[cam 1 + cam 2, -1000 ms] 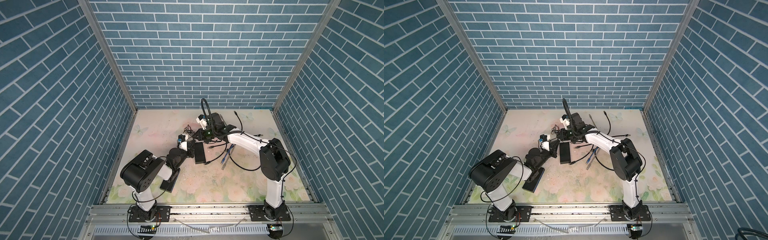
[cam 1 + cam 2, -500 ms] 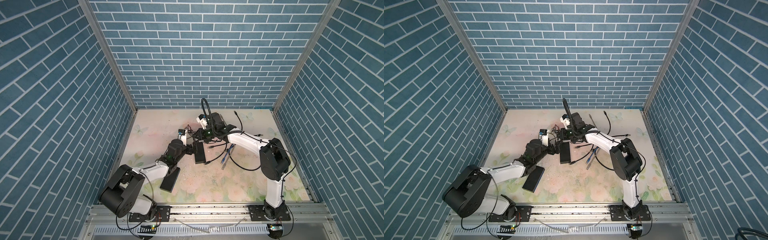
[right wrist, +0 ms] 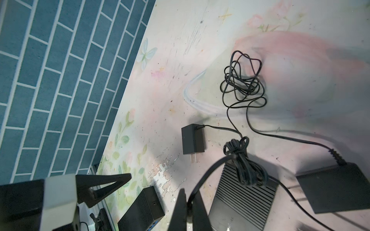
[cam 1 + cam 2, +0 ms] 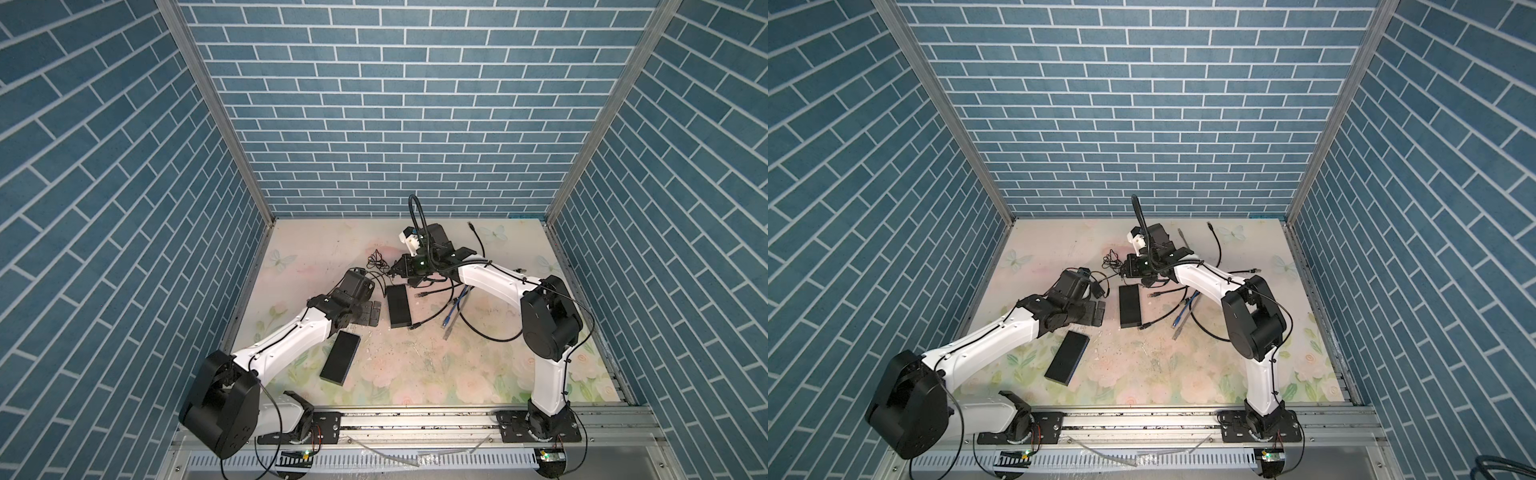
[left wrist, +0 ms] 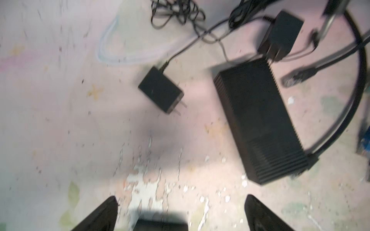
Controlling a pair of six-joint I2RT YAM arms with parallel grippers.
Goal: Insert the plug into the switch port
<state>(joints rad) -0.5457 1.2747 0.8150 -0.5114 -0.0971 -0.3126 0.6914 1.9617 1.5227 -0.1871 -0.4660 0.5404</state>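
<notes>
Left gripper (image 5: 180, 200) noted spread wide, empty, just beside switch (image 5: 260, 120). Right gripper (image 3: 189, 197) pressed together, black cable (image 3: 208, 170) apparently pinched, in worktop's (image 4: 415, 374) far half.

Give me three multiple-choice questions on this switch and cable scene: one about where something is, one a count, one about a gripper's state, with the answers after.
1. Where does the front switch lie?
A) beside the left arm
B) against the back wall
C) under the right arm's base

2. How many black switch boxes lie on the table?
A) one
B) two
C) four

3. The left gripper is:
A) shut on a blue cable
B) shut on a switch
C) open, holding nothing

Answers:
1. A, it lies by that arm's white forearm.
2. B, the front one plus the middle switch.
3. C, its fingers stand spread wide above the table.
</notes>
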